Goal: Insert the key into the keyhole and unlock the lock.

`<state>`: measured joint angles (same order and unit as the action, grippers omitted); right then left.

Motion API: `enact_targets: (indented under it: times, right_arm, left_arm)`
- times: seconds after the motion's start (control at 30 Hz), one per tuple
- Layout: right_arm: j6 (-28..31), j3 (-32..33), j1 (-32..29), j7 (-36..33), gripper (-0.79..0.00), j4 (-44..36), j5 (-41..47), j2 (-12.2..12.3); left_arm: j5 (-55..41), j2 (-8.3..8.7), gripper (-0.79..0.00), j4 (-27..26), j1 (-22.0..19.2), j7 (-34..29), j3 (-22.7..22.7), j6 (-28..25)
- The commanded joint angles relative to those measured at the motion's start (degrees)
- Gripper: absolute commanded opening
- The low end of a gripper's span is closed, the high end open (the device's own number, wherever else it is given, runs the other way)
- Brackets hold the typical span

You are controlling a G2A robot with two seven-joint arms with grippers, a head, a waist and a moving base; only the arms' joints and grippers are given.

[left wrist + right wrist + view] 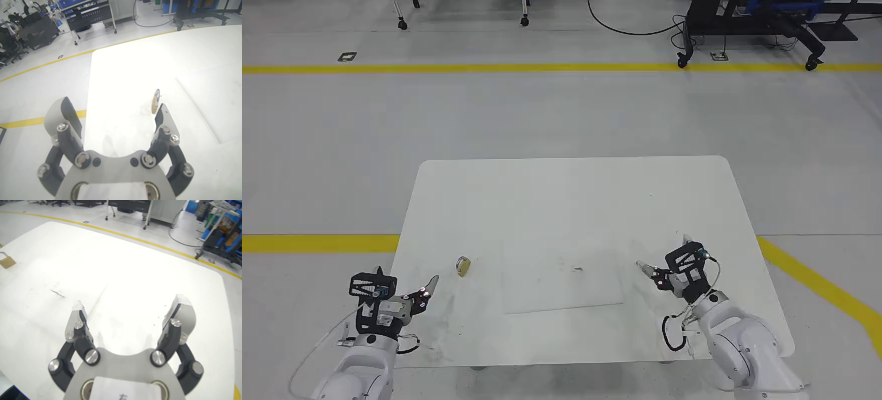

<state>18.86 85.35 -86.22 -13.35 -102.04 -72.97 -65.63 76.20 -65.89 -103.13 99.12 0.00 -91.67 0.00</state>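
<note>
A small brass padlock with a silver shackle stands on the white table, left of centre. The left wrist view has the padlock just beyond one fingertip of my left gripper, which is open and holds nothing. In the top view, my left gripper hangs at the table's front left corner. A thin dark key lies flat near the middle. My right gripper is open and empty, right of the key. In the right wrist view, the padlock sits far off from my right gripper.
A thin white sheet lies flat on the table's front middle, under the key. Yellow floor lines run around the table. Wheeled carts and racks stand far behind it.
</note>
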Motion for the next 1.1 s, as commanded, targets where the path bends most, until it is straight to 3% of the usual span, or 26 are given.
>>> enact_targets:
  times: [0.0,0.33,0.4,0.47,0.57,0.6,0.63,0.7,0.73,0.8,0.87,1.07]
  right_arm:
    - [4.73,-0.06,3.5,-4.32,0.0,2.13,4.82,0.09]
    - [5.81,-0.32,3.8,-4.63,0.0,2.15,5.73,0.09]
    - [15.62,-1.97,4.72,-5.37,0.0,3.19,9.74,0.31]
    - [24.58,-3.88,7.82,-10.76,0.0,5.65,10.96,0.71]
    - [31.1,-8.49,13.84,-18.57,0.0,10.24,14.94,0.67]
    - [32.04,-10.23,16.08,-21.2,-0.052,11.94,16.17,0.55]
    - [32.19,-11.88,18.28,-23.61,-0.249,13.67,16.98,0.4]
    - [31.17,-14.84,22.22,-27.39,-0.326,16.64,18.09,0.01]
    - [30.78,-16.21,23.83,-28.78,-0.406,17.86,18.68,-0.2]
    - [29.39,-18.16,26.55,-30.59,-0.419,19.86,19.1,-0.54]
    - [27.96,-19.77,28.47,-31.21,-0.483,20.86,18.64,-0.84]
    - [27.39,-24.43,32.24,-33.63,-0.511,21.8,16.36,-1.45]
  left_arm:
    - [0.0,0.0,0.0,0.0,0.0,0.0,0.0,0.0]
    - [0.0,0.0,0.0,0.0,0.0,0.0,0.0,0.0]
    - [0.0,0.0,0.0,0.0,0.0,0.0,0.0,0.0]
    - [0.0,0.0,0.0,0.0,0.0,0.0,0.0,0.0]
    - [0.0,0.0,0.0,0.0,0.0,0.0,0.0,0.0]
    - [0.0,0.0,0.0,0.0,0.0,0.0,0.0,0.0]
    - [0.0,0.0,0.0,0.0,0.0,0.0,0.0,0.0]
    - [0.0,0.0,0.0,0.0,0.0,0.0,0.0,0.0]
    - [0.0,0.0,0.0,0.0,0.0,0.0,0.0,0.0]
    - [0.0,0.0,0.0,0.0,0.0,0.0,0.0,0.0]
    - [0.0,0.0,0.0,0.0,0.0,0.0,0.0,0.0]
    - [0.0,0.0,0.0,0.0,0.0,0.0,0.0,0.0]
